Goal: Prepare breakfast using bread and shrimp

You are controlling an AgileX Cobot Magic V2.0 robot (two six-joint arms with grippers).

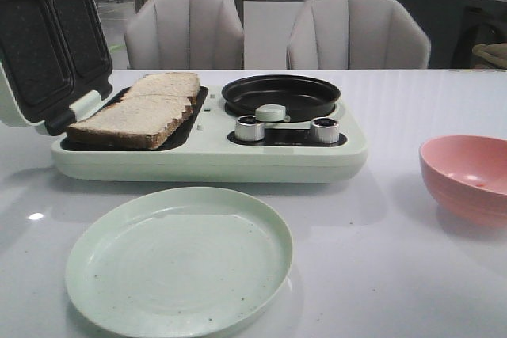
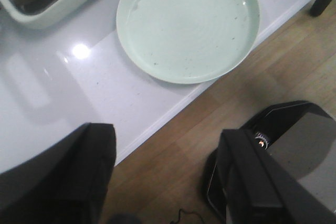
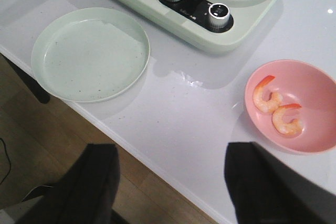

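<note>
Wrist views show both grippers, left [image 2: 165, 177] and right [image 3: 170, 182], hovering spread wide, holding nothing.

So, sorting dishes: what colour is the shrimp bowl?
Pink bowl, clearest in the right wrist view.

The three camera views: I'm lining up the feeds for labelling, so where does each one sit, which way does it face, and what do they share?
Front view: low, facing forward over the table at the bread, pan and chairs; no robot parts.
Left wrist view: above the table edge, looking down at the green plate; left gripper open.
Right wrist view: looking down at the pink bowl holding two shrimp; right gripper open.
Shared: all three show the green plate.
</note>
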